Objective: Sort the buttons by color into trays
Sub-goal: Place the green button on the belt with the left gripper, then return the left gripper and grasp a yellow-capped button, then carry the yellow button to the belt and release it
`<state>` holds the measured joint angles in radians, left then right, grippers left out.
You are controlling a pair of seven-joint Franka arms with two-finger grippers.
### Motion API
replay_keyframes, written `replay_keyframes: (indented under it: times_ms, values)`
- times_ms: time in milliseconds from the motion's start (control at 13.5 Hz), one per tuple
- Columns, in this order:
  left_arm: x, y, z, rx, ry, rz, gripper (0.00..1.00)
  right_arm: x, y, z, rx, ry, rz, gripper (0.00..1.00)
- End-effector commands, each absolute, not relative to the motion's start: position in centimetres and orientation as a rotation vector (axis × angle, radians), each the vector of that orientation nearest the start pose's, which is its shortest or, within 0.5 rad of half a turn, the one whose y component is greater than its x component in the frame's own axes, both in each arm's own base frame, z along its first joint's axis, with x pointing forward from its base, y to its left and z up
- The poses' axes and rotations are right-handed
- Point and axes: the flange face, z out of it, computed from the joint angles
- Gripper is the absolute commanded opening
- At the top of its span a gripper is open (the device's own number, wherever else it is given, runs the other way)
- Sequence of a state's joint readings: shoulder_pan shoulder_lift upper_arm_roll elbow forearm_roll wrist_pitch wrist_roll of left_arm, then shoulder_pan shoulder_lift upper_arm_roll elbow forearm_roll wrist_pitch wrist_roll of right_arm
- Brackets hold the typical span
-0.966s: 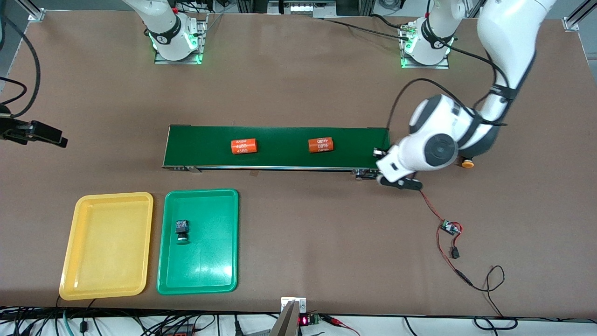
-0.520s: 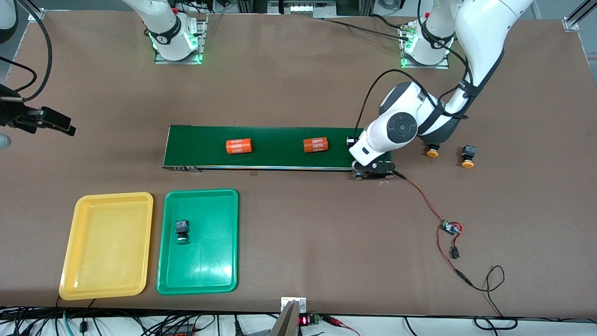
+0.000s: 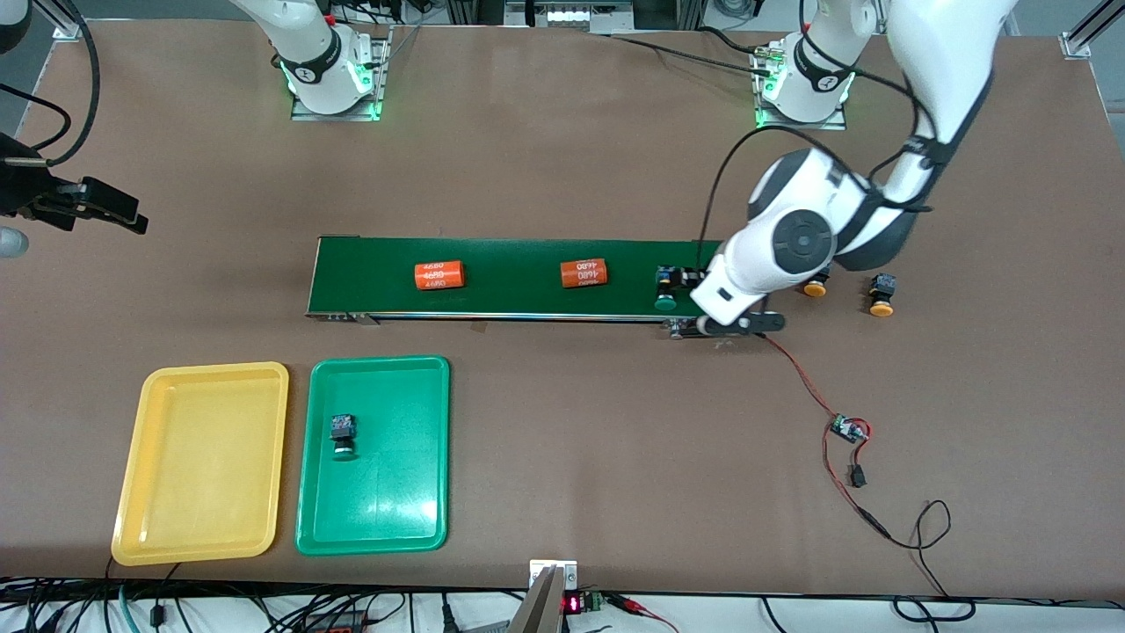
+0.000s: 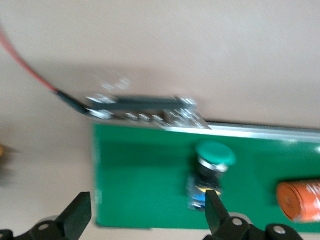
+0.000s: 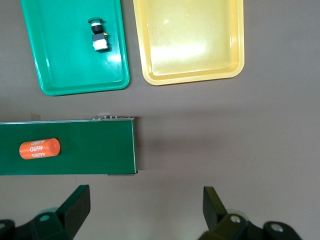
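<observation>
A: Big brown table [image 3: 562,176], and at its centre the dark-green conveyor belt [image 3: 518,299] runs from nine o'clock to three.

B: Trays down at seven o'clock, side by side: yellow tray [image 3: 204,463] bare, green tray [image 3: 395,492] with one green-capped button [image 3: 342,437] lying in it.

A: The left gripper [image 4: 146,212] is over the belt's three o'clock end, fingers spread wide, holding nothing.

B: And the right gripper [image 5: 145,207] waits over bare table off the nine o'clock end, fingers wide, empty too.

A: Two orange cylinders [image 3: 439,275] [image 3: 584,273] lie on the belt.

B: A second green button [image 3: 665,290] lies on the belt just beside one left finger [image 4: 212,210]. Whether they touch I cannot tell.

A: Two yellow-capped buttons [image 3: 815,286] [image 3: 881,294] sit on the table at three o'clock, the first partly under the arm.
</observation>
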<state>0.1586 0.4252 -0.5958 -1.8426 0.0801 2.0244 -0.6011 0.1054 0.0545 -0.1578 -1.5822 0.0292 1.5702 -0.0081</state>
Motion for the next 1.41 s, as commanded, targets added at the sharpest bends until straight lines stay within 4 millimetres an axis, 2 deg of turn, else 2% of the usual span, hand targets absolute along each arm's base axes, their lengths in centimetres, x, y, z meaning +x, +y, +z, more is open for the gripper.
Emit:
replay_keyframes:
  times_ms: [0,149,297,372,520,595,817,966,1115,1189,1263,1338]
  values:
    - [59.2,-16.8,32.2,-3.139,-0.281,0.340,1.00,56.5,-2.5,59.6,-3.131,0.058,0.069,1.00]
    - [60.4,-11.6,30.6,-3.130,-0.203,0.353,1.00,56.5,-2.2,60.1,-3.139,0.039,0.045,1.00]
    - [60.2,-5.7,26.8,-3.097,-0.180,0.447,1.00,56.6,-2.2,60.2,-3.152,0.033,0.041,1.00]
    - [59.5,-4.3,25.6,-3.090,-0.113,0.491,1.00,56.6,-2.2,60.4,-3.152,0.034,0.034,1.00]
    - [56.9,-3.1,22.8,-3.080,0.057,0.618,1.00,56.5,-2.2,60.5,-3.150,0.034,0.041,1.00]
    - [54.9,-3.2,20.9,-3.066,0.104,0.696,1.00,56.5,-2.2,60.7,-3.141,0.043,0.033,1.00]
    - [51.8,-3.1,19.5,-3.042,0.139,0.781,1.00,56.6,-2.2,60.9,-3.133,0.039,0.030,1.00]
    - [50.0,-3.3,17.9,-3.045,0.150,0.774,1.00,56.6,-1.5,61.0,-3.147,0.017,0.029,1.00]
    - [47.6,-3.4,15.8,-3.079,0.197,0.675,1.00,56.5,-1.1,61.0,-3.148,0.002,0.031,1.00]
    - [47.4,-3.4,15.4,-3.089,0.215,0.647,1.00,56.5,-1.1,61.0,-3.146,0.002,0.031,1.00]
    - [47.5,-3.3,15.4,-3.092,0.244,0.642,0.90,56.5,-1.0,61.1,-3.146,0.000,0.029,1.00]
    - [47.6,-3.2,15.6,-3.096,0.257,0.638,0.66,56.5,-0.9,61.1,-3.148,0.000,0.029,1.00]
